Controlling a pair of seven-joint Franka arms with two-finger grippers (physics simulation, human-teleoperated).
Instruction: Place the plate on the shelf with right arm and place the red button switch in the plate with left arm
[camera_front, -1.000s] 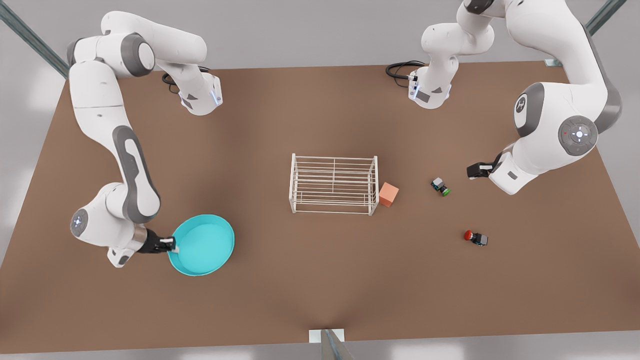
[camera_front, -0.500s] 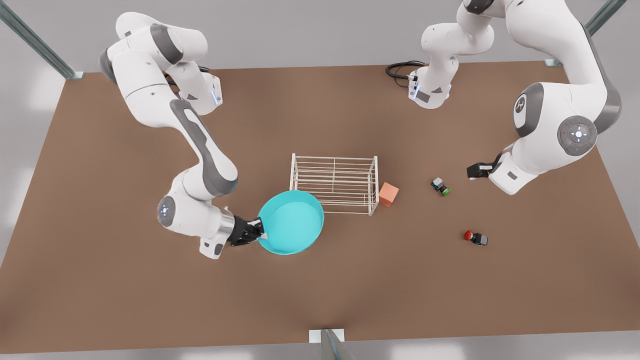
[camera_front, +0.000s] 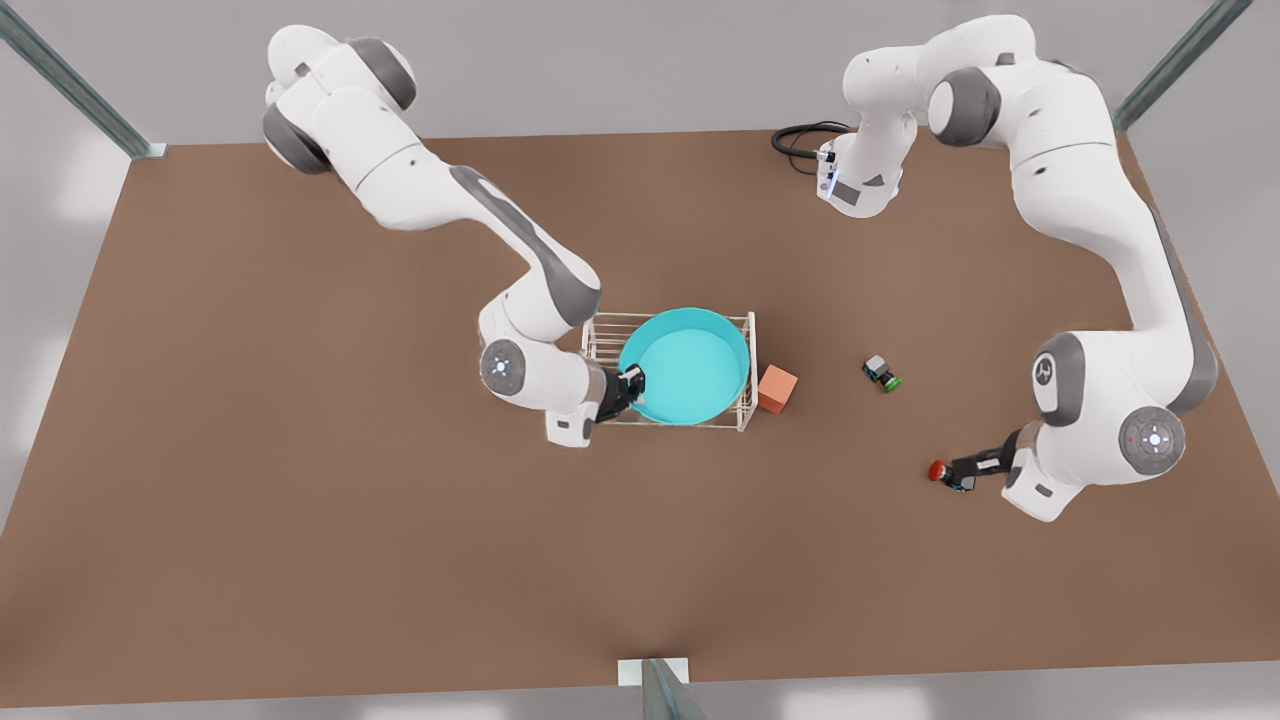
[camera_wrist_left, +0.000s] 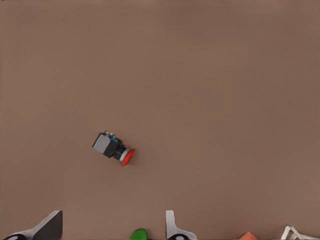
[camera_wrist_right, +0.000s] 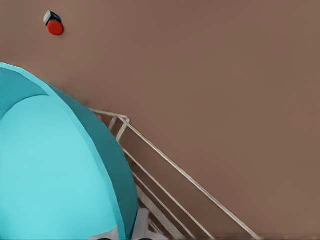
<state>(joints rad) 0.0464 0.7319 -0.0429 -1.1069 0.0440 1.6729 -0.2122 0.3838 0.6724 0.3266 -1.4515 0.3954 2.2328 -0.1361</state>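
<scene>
Right pincer (camera_front: 632, 385) is gripping the round turquoise plate (camera_front: 686, 366) at its nine-o'clock rim over the white wire shelf (camera_front: 744, 405), needing release next, while left pincer (camera_front: 962, 470), spread wide, is hovering above the red-capped button switch (camera_front: 942, 471).

I'm watching the front camera looking steeply down over the whole bench (camera_front: 300, 500). My left wrist camera is facing straight down near the red button switch (camera_wrist_left: 114, 148); the right wrist camera is sharing that switch, farther off.
</scene>
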